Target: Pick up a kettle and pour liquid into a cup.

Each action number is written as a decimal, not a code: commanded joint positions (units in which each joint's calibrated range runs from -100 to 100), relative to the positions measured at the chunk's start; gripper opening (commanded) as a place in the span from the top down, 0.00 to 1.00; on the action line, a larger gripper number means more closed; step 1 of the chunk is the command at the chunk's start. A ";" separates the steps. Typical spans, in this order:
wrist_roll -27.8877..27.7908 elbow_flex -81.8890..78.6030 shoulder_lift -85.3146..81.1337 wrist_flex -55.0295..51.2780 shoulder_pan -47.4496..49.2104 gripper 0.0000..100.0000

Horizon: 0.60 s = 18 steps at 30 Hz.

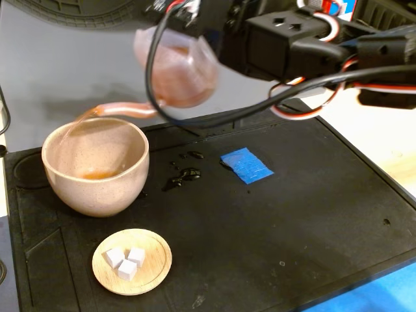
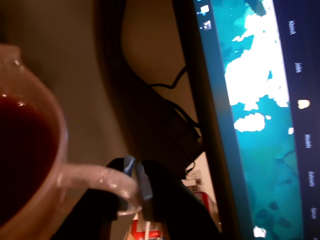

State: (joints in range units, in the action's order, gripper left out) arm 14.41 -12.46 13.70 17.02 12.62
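In the fixed view the kettle (image 1: 177, 73) hangs tilted above the black mat (image 1: 292, 214), its long curved spout reaching left and slightly down to end over the rim of the cup (image 1: 96, 168), where a little of the liquid (image 1: 99, 173) pools. In the wrist view the gripper (image 2: 134, 186) has its fingers (image 2: 145, 182) closed narrowly on the kettle's loop handle. The screen (image 2: 260, 100) at right carries small sideways menu words, too blurred to read surely.
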 commanded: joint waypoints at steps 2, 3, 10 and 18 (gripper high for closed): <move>-1.94 6.93 -0.05 0.14 0.27 0.99; -1.89 6.66 -0.05 0.14 0.27 0.99; -1.78 6.29 0.55 0.14 -1.55 0.99; 0.00 6.11 0.55 0.14 -2.24 0.99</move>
State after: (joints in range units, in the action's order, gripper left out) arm 14.25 -10.22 15.24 17.02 10.66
